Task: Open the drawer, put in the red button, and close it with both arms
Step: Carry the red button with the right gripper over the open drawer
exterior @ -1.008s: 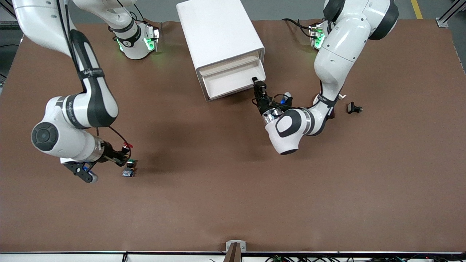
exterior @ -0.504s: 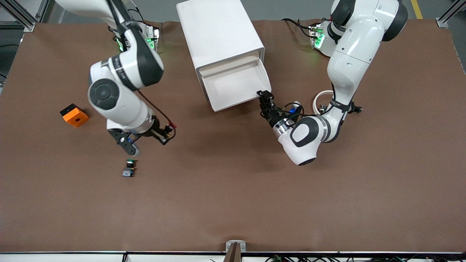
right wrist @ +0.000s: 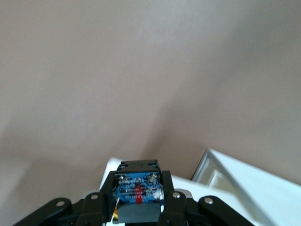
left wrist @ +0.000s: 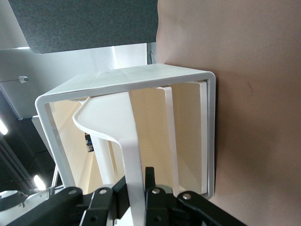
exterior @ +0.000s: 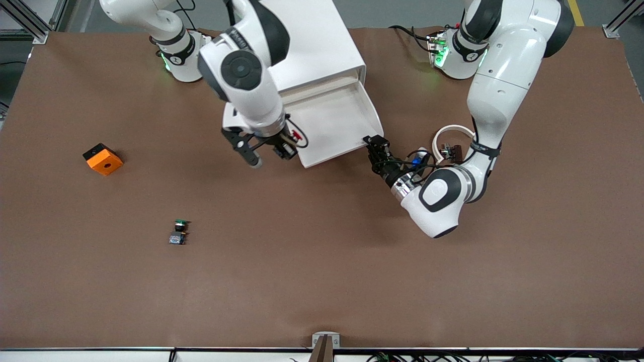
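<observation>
The white cabinet (exterior: pixel 302 48) stands between the two arm bases, and its top drawer (exterior: pixel 334 125) is pulled well out toward the front camera, its white tray open and bare. The left gripper (exterior: pixel 376 146) is down at the drawer's front corner on the left arm's end, and in the left wrist view its fingers (left wrist: pixel 151 195) are clamped on the drawer's thin front lip. The right gripper (exterior: pixel 288 146) hangs over the drawer's corner toward the right arm's end, pinched on the red button (exterior: pixel 296 134); the right wrist view shows the button's blue base block (right wrist: pixel 137 187) gripped between the two fingers, with the tray's edge just under it. An orange cube (exterior: pixel 102 159) sits well off toward the right arm's end, and a green-capped button (exterior: pixel 178 232) lies on the brown mat nearer the front camera.
</observation>
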